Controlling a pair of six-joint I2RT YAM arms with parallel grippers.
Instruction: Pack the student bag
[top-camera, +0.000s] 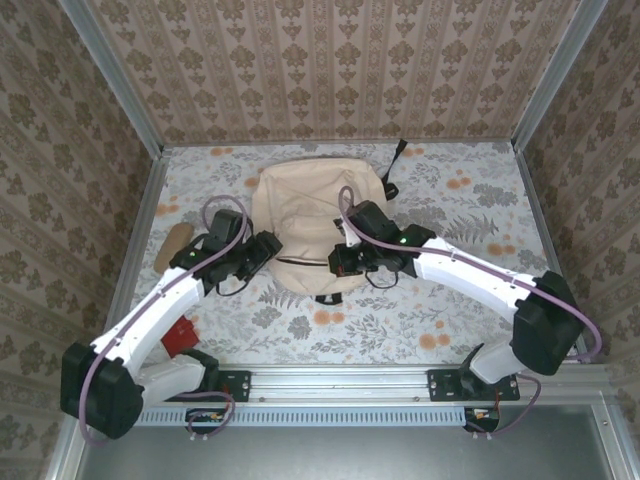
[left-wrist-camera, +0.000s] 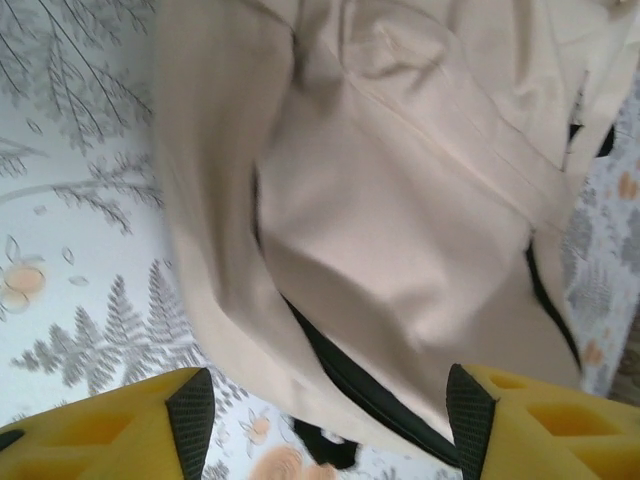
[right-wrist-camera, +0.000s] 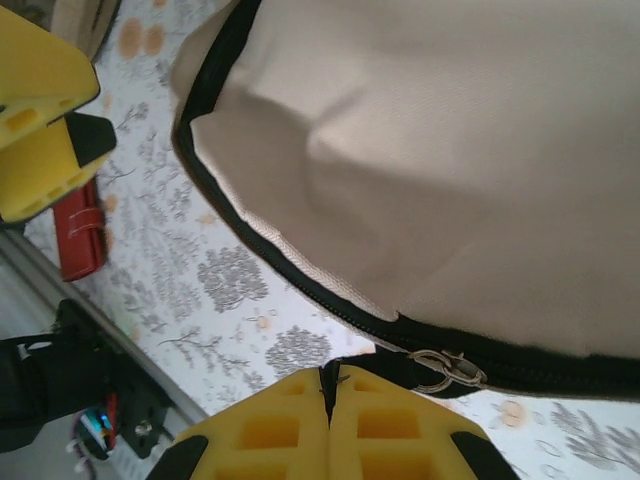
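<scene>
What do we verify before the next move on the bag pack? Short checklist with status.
1. Left fingers apart, nothing clamped: ok.
2. Right fingers shut, beside the metal zip pull: ok. Whether they pinch anything: cannot tell.
3. Large beige fabric backpack lying flat on the floral table, between both arms: ok.
4. Bag opening wide enough to load: cannot tell.
5. Small tan oblong pencil case outside the bag, at the table's left edge: not ok.
6. Flat red item outside the bag, near the left arm's base: not ok.
</scene>
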